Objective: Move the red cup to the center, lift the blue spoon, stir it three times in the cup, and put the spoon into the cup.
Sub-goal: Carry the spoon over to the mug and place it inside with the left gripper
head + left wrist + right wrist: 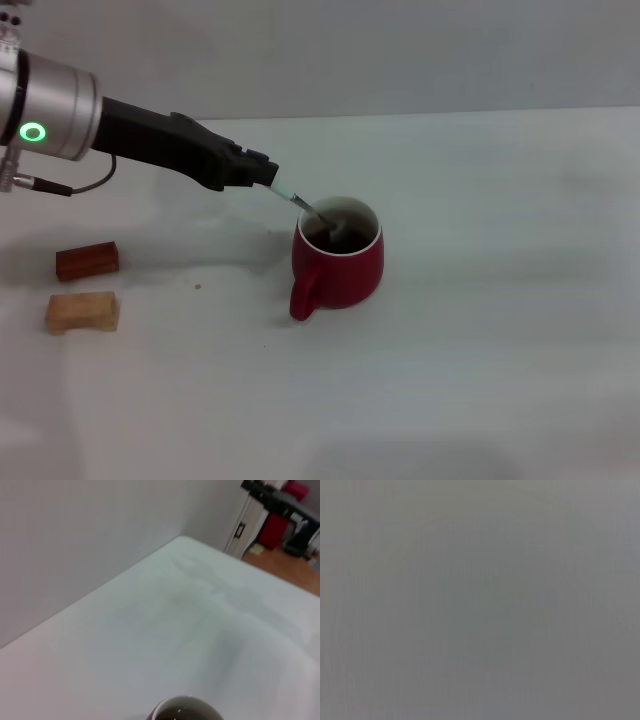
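The red cup (340, 262) stands upright near the middle of the white table (480, 330), its handle toward the front left. My left gripper (266, 176) reaches in from the left, just left of and above the cup's rim, and is shut on the blue spoon (300, 203) by its pale handle. The spoon slants down to the right, its metal bowl inside the cup. The cup's white rim (185, 707) shows at the edge of the left wrist view. My right gripper is out of view; the right wrist view shows only plain grey.
A reddish-brown wooden block (87, 261) and a tan wooden block (82, 312) lie at the table's left. In the left wrist view the table's far edge (100, 587) meets a grey wall, with a doorway and red furniture (275, 530) beyond.
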Action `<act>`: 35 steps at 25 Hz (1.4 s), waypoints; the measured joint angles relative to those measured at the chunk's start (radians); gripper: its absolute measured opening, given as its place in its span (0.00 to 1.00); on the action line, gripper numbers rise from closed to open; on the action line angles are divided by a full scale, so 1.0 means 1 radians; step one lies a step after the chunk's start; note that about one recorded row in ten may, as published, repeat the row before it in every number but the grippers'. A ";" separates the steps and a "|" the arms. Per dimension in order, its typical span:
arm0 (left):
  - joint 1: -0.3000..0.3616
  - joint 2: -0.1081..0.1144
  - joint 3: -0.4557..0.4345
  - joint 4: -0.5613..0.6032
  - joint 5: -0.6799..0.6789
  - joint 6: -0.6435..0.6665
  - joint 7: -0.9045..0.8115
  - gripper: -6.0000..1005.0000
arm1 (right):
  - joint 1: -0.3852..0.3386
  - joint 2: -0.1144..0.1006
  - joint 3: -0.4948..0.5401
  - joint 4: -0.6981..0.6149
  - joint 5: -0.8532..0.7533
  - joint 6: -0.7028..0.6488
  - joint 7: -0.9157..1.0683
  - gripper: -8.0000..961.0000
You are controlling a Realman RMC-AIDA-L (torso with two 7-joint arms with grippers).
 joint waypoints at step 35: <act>-0.001 -0.028 0.039 -0.043 0.092 -0.098 0.007 0.15 | -0.003 0.004 -0.006 0.030 -0.006 0.000 -0.002 0.51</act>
